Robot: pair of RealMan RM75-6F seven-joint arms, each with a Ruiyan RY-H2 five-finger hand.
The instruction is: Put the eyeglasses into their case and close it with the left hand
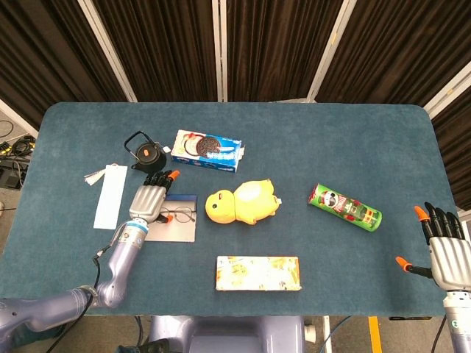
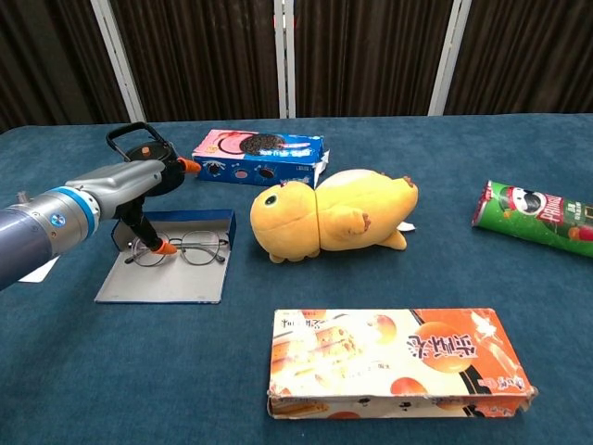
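Left of centre in the chest view, we see the left hand [image 2: 139,185] over the open case [image 2: 167,269], its fingers [image 2: 165,247] nearly straight and its thumb pointing down with an orange tip touching the eyeglasses [image 2: 185,248]. Whether it actually grips the frame we cannot tell. The eyeglasses lie on the case, near its back wall, on the desk [image 1: 353,147]. At the lower right of the head view, the right hand [image 1: 447,254] sits with fingers spread, holding nothing.

Blue table [image 1: 353,140] — case [image 2: 162,278], plush [image 2: 329,215], boxes, can [image 1: 344,207], kettle [image 1: 144,151]
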